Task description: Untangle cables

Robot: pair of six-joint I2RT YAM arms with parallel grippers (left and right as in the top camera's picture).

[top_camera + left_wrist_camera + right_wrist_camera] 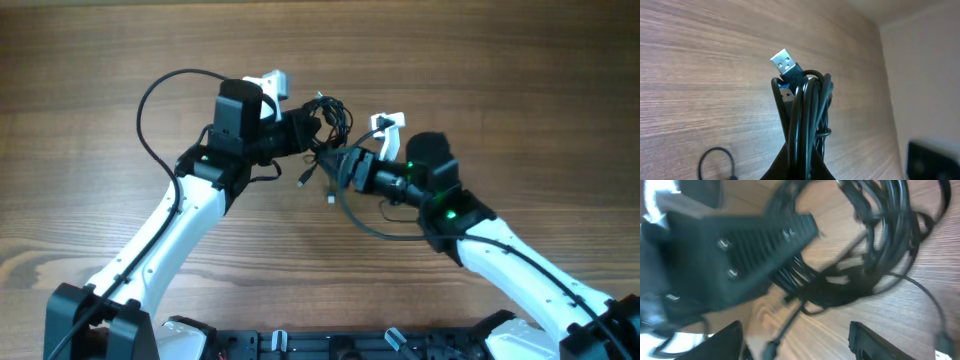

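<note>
The cables [330,115] are thin black cords in one tangled bundle (a silver USB plug [785,62] sticks up), at the middle of the desk [80,60], nearer its far edge. The left pincer [307,131] is clamped on the bundle. The right pincer [336,166], fingers wide apart, is just beside it.

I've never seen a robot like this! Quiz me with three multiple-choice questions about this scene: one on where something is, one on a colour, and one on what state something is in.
1. Where are the cables?
A) off to the far left
B) between the two grippers
C) at the near edge

2. What colour are the cables?
A) white
B) red
C) black

3. What is the left gripper doing?
A) shut on the cables
B) open and empty
C) out of view

Answers:
1 B: the overhead view shows them between the left gripper and the right gripper.
2 C: they are black in every view.
3 A: the left wrist view shows them rising from its closed grip.
</note>
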